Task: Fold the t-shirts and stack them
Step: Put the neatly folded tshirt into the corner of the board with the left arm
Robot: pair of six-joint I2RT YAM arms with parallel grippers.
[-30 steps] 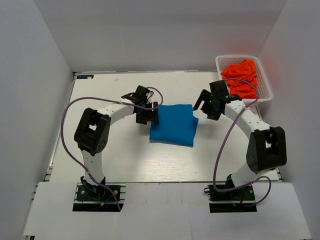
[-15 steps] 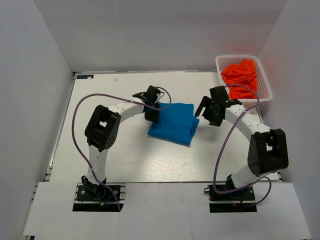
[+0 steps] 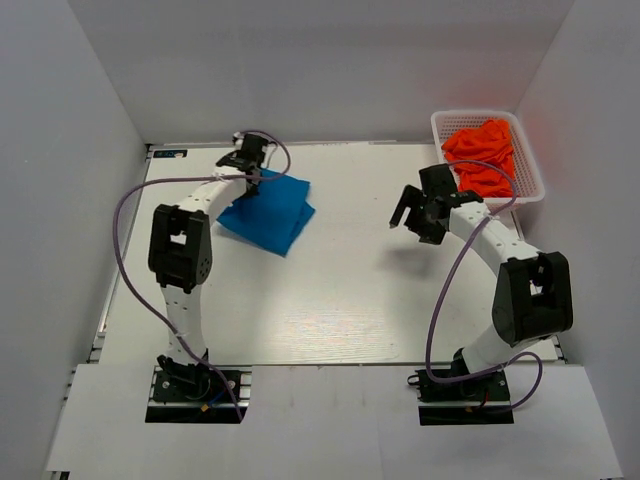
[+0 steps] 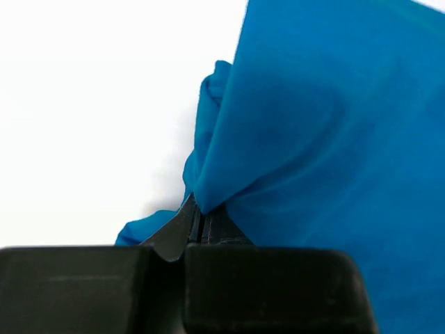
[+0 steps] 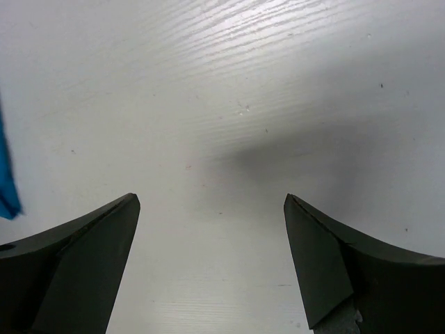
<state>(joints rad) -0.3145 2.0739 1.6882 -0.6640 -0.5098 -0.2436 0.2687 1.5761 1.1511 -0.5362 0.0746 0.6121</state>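
A folded bright blue t-shirt (image 3: 270, 210) lies at the back left of the table, turned at an angle. My left gripper (image 3: 247, 170) is shut on its far left edge; in the left wrist view the blue t-shirt (image 4: 334, 153) bunches into the closed jaws of the left gripper (image 4: 196, 226). Several orange-red t-shirts (image 3: 482, 155) are heaped in the basket at the back right. My right gripper (image 3: 408, 215) hangs open over bare table right of centre. Between its spread jaws the right gripper (image 5: 212, 205) holds nothing, and a sliver of the blue t-shirt (image 5: 5, 181) shows at the left edge.
A white mesh basket (image 3: 530, 160) stands at the back right corner against the wall. White walls close in the table (image 3: 340, 300) on three sides. Purple cables loop from both arms.
My left gripper closed on the blue t-shirt's edge and dragged it from the table's middle to the back left. The right gripper stayed open and barely moved.
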